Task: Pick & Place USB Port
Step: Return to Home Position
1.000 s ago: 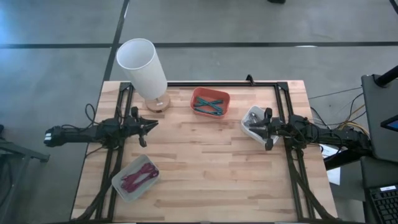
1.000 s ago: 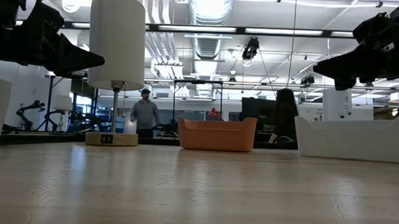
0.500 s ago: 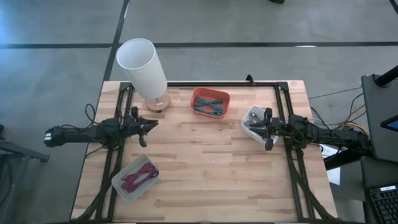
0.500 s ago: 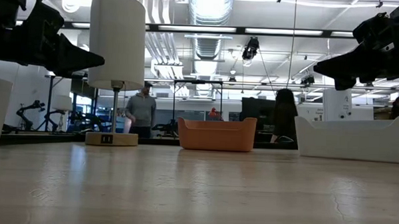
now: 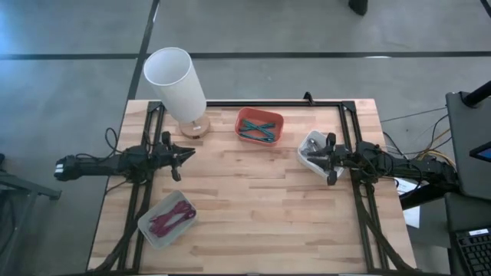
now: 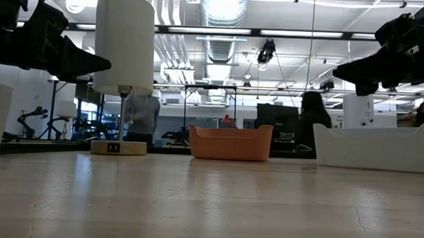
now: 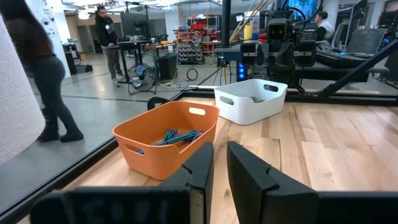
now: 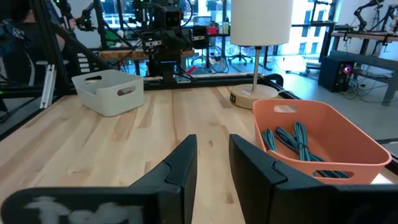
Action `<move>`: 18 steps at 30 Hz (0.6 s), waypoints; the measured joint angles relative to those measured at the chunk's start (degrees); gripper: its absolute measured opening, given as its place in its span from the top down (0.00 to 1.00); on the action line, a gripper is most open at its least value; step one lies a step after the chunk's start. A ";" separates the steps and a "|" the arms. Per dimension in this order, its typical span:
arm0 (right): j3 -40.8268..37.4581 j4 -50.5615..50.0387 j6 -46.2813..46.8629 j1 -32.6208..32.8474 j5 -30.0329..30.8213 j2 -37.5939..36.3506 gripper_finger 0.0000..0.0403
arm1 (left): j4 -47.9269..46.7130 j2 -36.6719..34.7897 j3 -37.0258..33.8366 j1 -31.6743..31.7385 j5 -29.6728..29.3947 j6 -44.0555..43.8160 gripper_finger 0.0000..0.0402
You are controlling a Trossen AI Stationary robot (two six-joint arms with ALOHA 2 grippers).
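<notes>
Black and pink charger cables (image 5: 170, 218) lie bundled in the gray bin (image 5: 150, 228), which sits well apart from the lamp (image 5: 175, 80), at the table edge opposite it on the left arm's side. Teal cables (image 5: 258, 130) lie in the orange bin (image 5: 261, 112), just beside the lamp's base on the side toward the right arm. Farther from the lamp again, the white bin (image 5: 304, 146) holds something grey and dark. I take it for the white and black cable, though it is too small to be sure. You will find no cable loose on the wooden table (image 5: 253, 207) in any view.

The left gripper (image 7: 220, 149) hangs near the lamp's base, a little toward the table's middle. Its jaws are a narrow slit apart with nothing between them. The right gripper (image 8: 212, 142) is across the table from the lamp, above the white bin's edge, with its jaws spread wider and likewise empty.

By my reading the sorting itself is finished: every cable you can see is binned and neither gripper carries anything. Only the parking of the arms is left. Both already lie level above the wood, pointing at each other, so you should expect little or no travel before closing the run.
</notes>
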 joint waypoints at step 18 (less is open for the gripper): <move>0.00 0.00 -0.01 0.01 -0.01 -0.02 0.81 | -0.02 -0.02 0.04 -0.02 -0.02 0.00 0.87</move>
